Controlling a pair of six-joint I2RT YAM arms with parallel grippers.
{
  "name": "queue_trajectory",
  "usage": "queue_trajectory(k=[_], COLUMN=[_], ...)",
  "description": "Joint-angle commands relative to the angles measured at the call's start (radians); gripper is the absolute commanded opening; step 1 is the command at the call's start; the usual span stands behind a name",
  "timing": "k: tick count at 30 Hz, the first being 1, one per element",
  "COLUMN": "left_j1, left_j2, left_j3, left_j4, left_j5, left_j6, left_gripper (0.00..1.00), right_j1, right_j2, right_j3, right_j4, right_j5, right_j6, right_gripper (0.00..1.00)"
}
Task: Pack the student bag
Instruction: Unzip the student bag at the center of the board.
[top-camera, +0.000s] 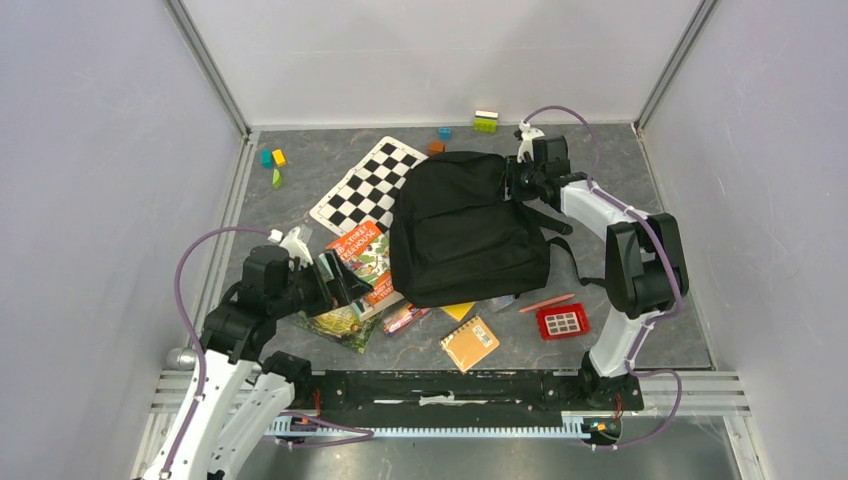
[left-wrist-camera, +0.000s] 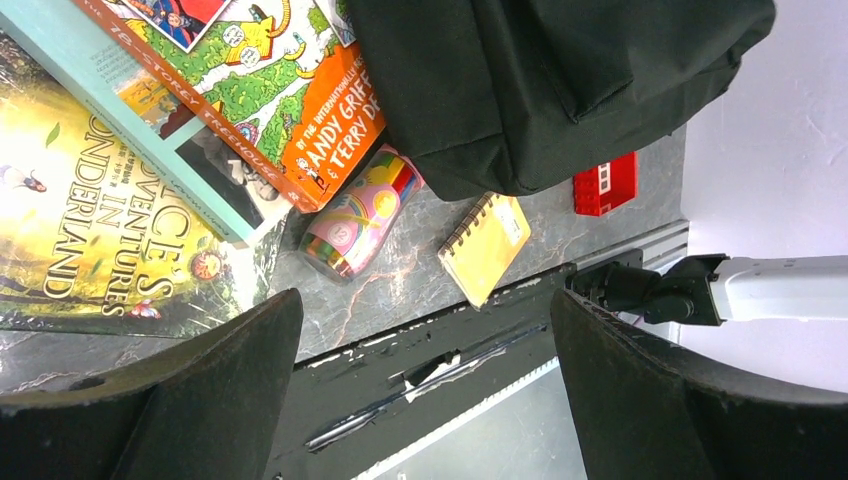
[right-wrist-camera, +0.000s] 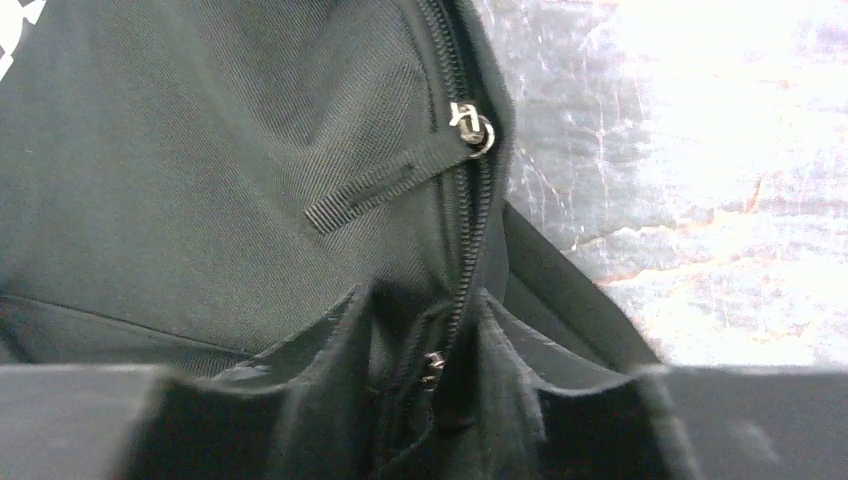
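The student bag (top-camera: 465, 230), a big black backpack, lies in the middle of the table. My right gripper (top-camera: 512, 180) is at its top right corner. In the right wrist view the gripper (right-wrist-camera: 430, 385) is shut on a bunched fold of the bag (right-wrist-camera: 200, 180) along the zip, with a small slider (right-wrist-camera: 433, 362) between the fingers and a second zip pull (right-wrist-camera: 470, 125) higher up. My left gripper (top-camera: 345, 285) hangs open over the books left of the bag. In the left wrist view the gripper (left-wrist-camera: 425, 305) holds nothing.
An orange book (top-camera: 362, 255) and an Alice in Wonderland book (top-camera: 335, 322) lie left of the bag. Along its near side lie a colourful pencil case (top-camera: 400, 318), a yellow notebook (top-camera: 470, 343), a pencil (top-camera: 547, 302) and a red box (top-camera: 562, 321). A checkerboard (top-camera: 365, 185) and small blocks (top-camera: 272, 158) lie at the back.
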Motion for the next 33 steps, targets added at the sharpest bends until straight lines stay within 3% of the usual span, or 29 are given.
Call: queue_trajectory(k=[1, 3, 4, 14, 25, 33], left_j1=[-0.001, 0.0, -0.001, -0.001, -0.001, 0.0], left_j2=[0.03, 0.021, 0.012, -0.033, 0.13, 0.154], left_j3=[0.081, 0.111, 0.127, 0.328, 0.507, 0.5], left_j4=[0.009, 0.011, 0.011, 0.039, 0.293, 0.395], left_j5=[-0.008, -0.034, -0.048, -0.08, 0.135, 0.067], left_j6=[0.048, 0.068, 0.082, 0.268, 0.321, 0.492], left_gripper=[1.0, 1.0, 1.0, 1.0, 1.0, 1.0], right_j1=[0.004, 0.004, 0.004, 0.034, 0.226, 0.318], right_j2=[-0.081, -0.121, -0.141, -0.368, -0.677, -0.71], right_j3=[0.062, 0.063, 0.069, 0.113, -0.135, -0.232], right_j4=[0.133, 0.181, 0.193, 0.383, 0.558, 0.498], right_j5=[-0.141, -0.171, -0.178, -0.408, -0.331, -0.209], right_j6=[0.005, 0.015, 0.016, 0.062, -0.11, -0.162], right_gripper=[0.2, 0.03, 0.0, 0.0, 0.0, 0.0])
